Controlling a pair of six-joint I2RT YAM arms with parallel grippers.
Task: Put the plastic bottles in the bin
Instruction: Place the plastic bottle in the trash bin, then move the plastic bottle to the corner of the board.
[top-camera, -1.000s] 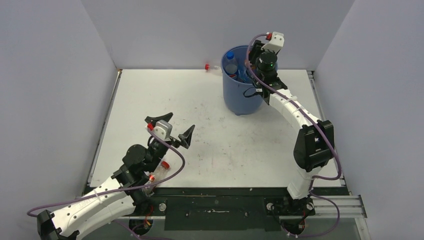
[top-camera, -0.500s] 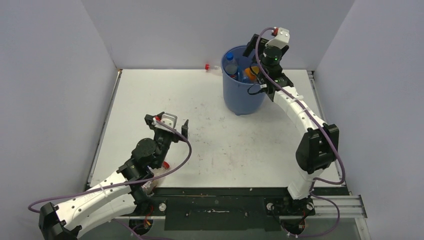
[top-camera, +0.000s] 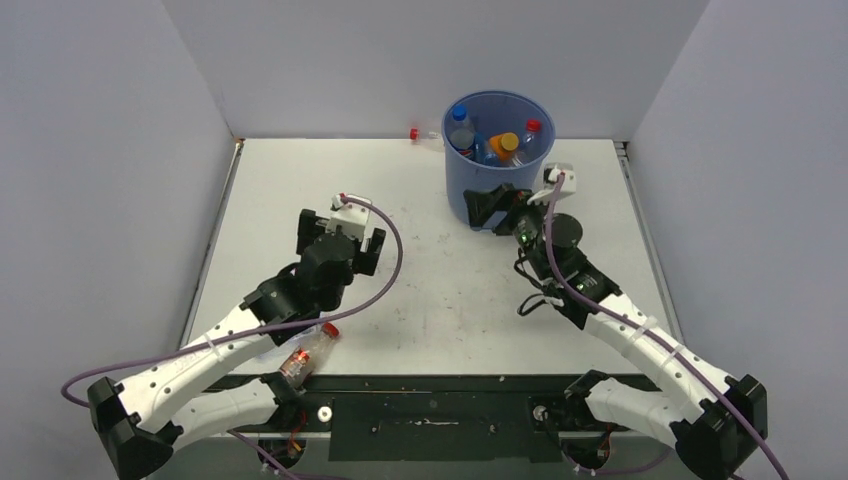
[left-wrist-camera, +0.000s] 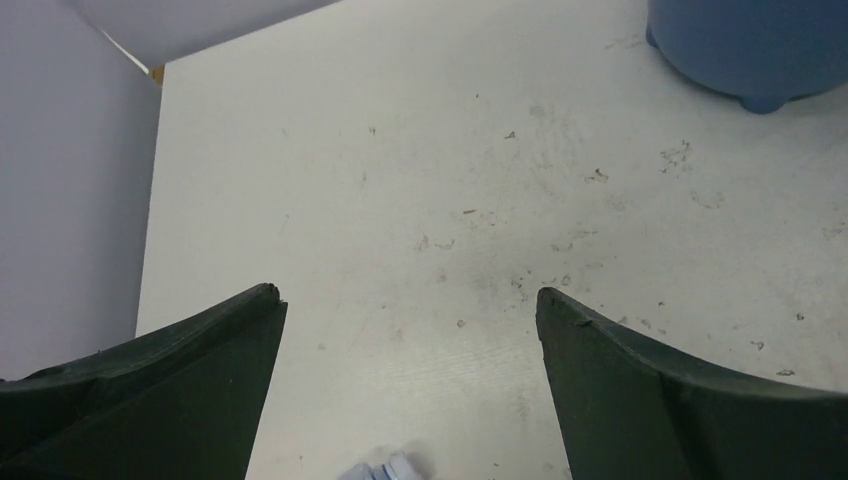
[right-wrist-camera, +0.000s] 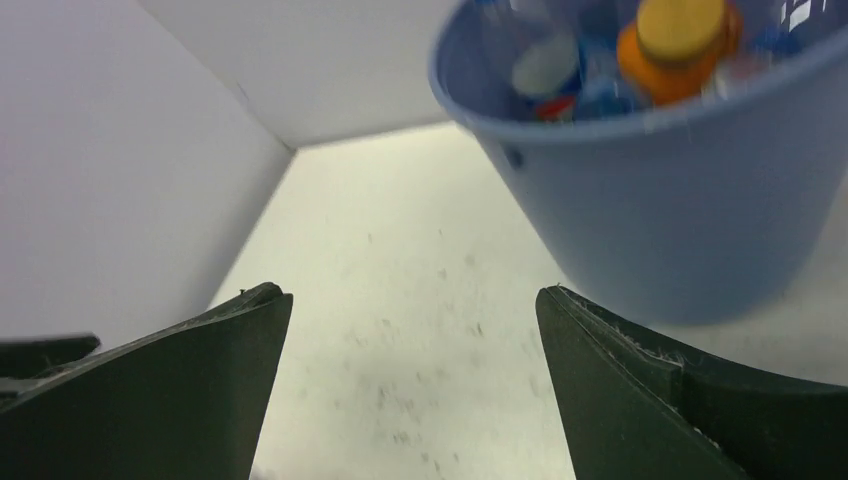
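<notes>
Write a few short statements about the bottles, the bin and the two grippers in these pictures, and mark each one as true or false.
1. The round blue plastic bin stands upright. True.
2. The orange-filled bottle lies on the white table. False: it is inside the bin.
3. The left gripper and the right gripper are both open and empty. True.
4. Every bottle is in the bin. False: a clear red-capped bottle lies at the table's near edge, and a second red-capped bottle lies by the back wall.
</notes>
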